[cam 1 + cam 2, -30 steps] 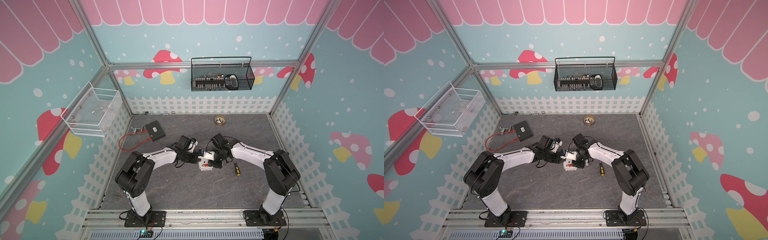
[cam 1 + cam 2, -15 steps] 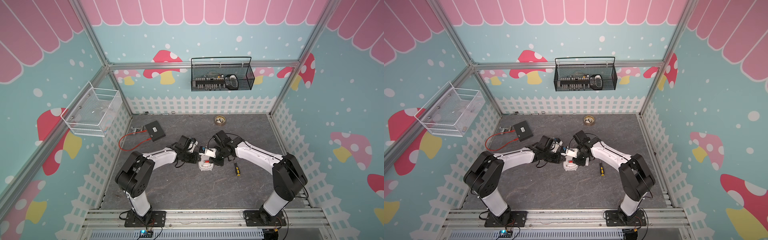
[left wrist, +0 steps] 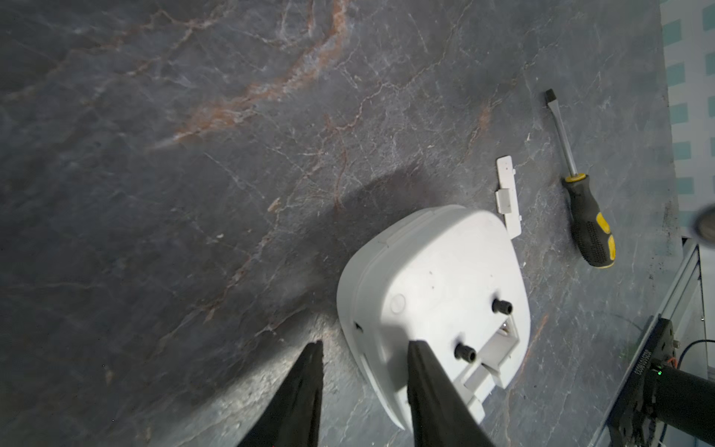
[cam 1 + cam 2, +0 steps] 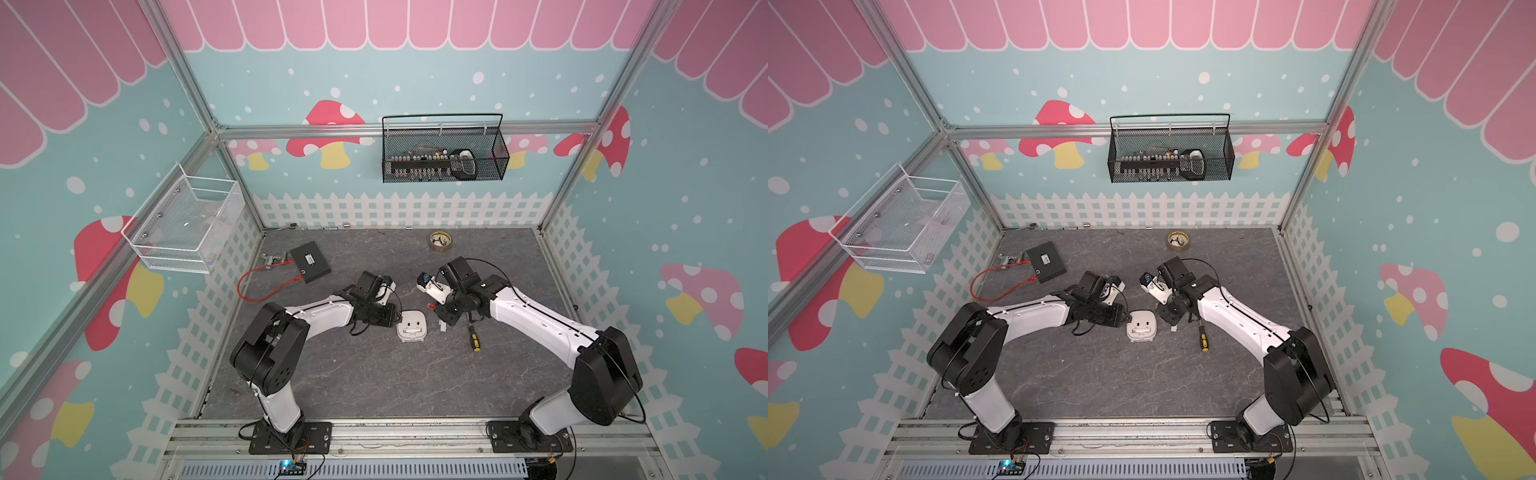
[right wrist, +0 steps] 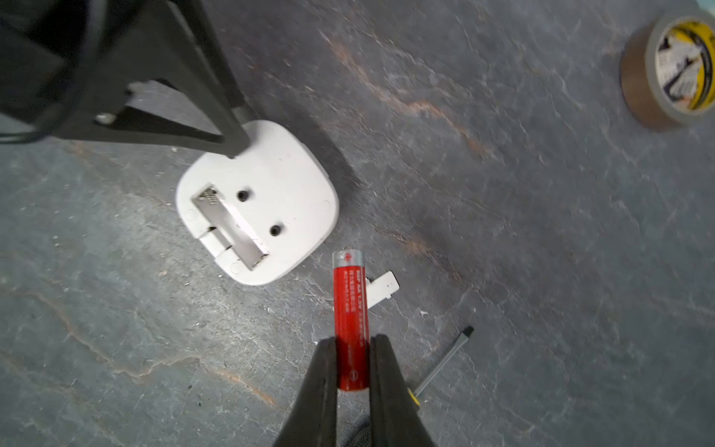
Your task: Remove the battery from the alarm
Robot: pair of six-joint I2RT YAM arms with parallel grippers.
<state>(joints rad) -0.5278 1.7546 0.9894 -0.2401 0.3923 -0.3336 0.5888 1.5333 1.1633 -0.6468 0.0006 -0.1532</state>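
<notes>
The alarm [image 4: 411, 327] [image 4: 1141, 327] lies face down on the grey table, its plain white back up. Its rectangular recess [image 5: 232, 224] stands open with nothing in it. My right gripper [image 5: 352, 342] is shut on the battery [image 5: 350, 305], a red cell with a silvery end. It holds the cell by its lower end, in the air to the right of the alarm. My left gripper [image 3: 365, 344] is open at the alarm's [image 3: 433, 278] left edge. One finger [image 3: 421, 371] rests on the white back and the other stands over the table beside it.
A small white cover plate [image 4: 444, 327] [image 3: 507, 193] lies right of the alarm, and a yellow-and-black screwdriver [image 4: 473, 338] [image 3: 588, 228] lies beyond it. A brass-coloured tape roll [image 4: 440, 241] sits at the back. A flat black box [image 4: 310, 262] with a red cable is at the back left.
My right gripper has risen off the alarm and drawn back to the right with the battery in it, uncovering the alarm's back. The left arm and the alarm have stayed put.
</notes>
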